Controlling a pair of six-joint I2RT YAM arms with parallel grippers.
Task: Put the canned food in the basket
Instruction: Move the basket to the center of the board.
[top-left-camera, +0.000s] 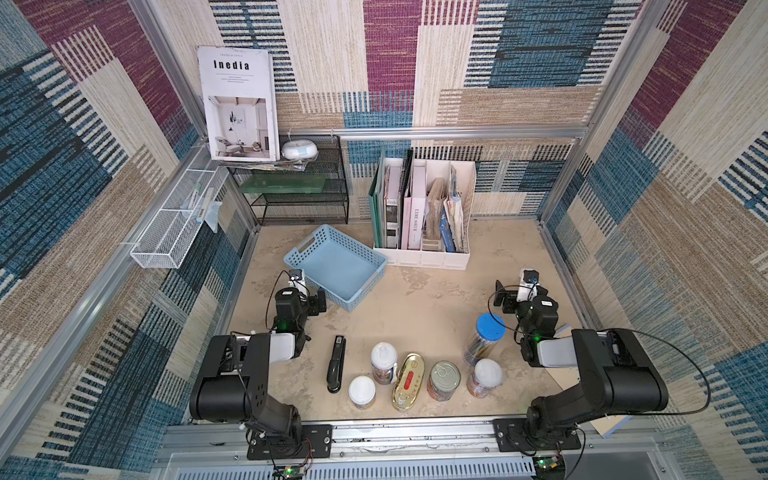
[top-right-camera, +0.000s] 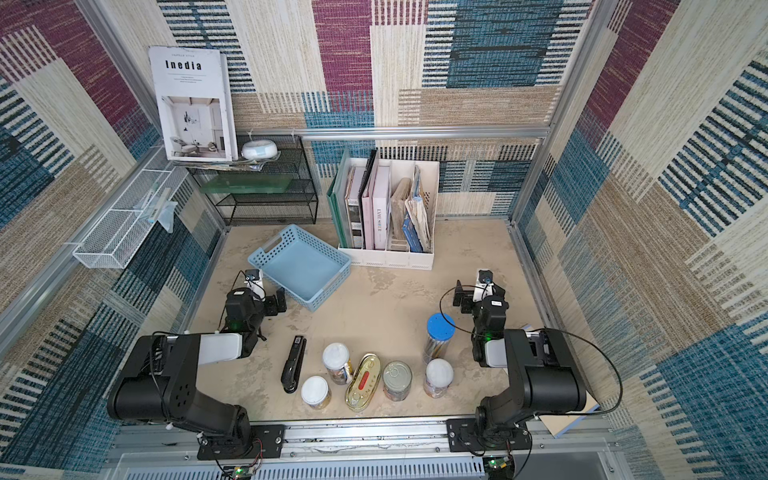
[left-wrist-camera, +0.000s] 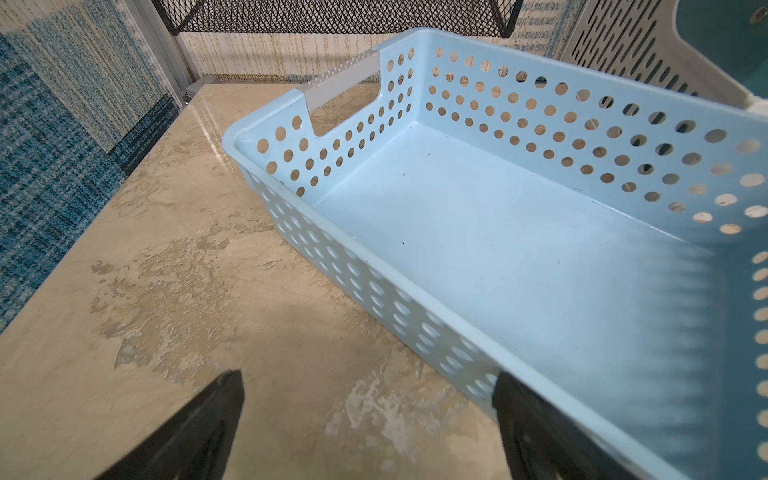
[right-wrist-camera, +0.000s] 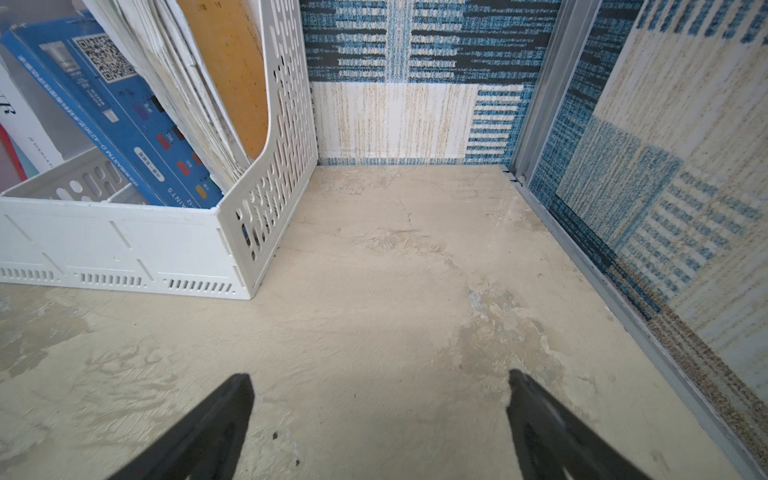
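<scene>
The table (top-left-camera: 415, 307) is sandy beige with worn, patchy spots. Walls (top-left-camera: 390, 62) of woven cloth in blue, purple and cream squares stand on three sides.

The canned food stands in a row near the front edge of the table. The gold tin (top-left-camera: 409, 381) is flat and oval with a red label. Just right of it is the pull-tab can (top-left-camera: 444, 380), shiny on top. Three jars have white lids: the back jar (top-left-camera: 383, 363) and the front jar (top-left-camera: 362, 392) are left of the tin, and the right jar (top-left-camera: 485, 377) is past the can. A black stapler (top-left-camera: 336, 365) lies left of the row. A tall clear tube (top-left-camera: 486, 338) with a blue lid stands behind the right jar.

The basket (top-left-camera: 336, 266) is light blue, with round holes in its low sides. It sits at a slant near the back left, well apart from the cans. All five are outside it. A white file holder (top-left-camera: 424, 253) beside it holds books and folders. A black mesh shelf (top-left-camera: 299, 199) has a green board inside.

The left gripper (left-wrist-camera: 370, 382) is wide open and holds nothing, just beside the basket. The right gripper (right-wrist-camera: 380, 382) is wide open too, over bare table near the file holder.
</scene>
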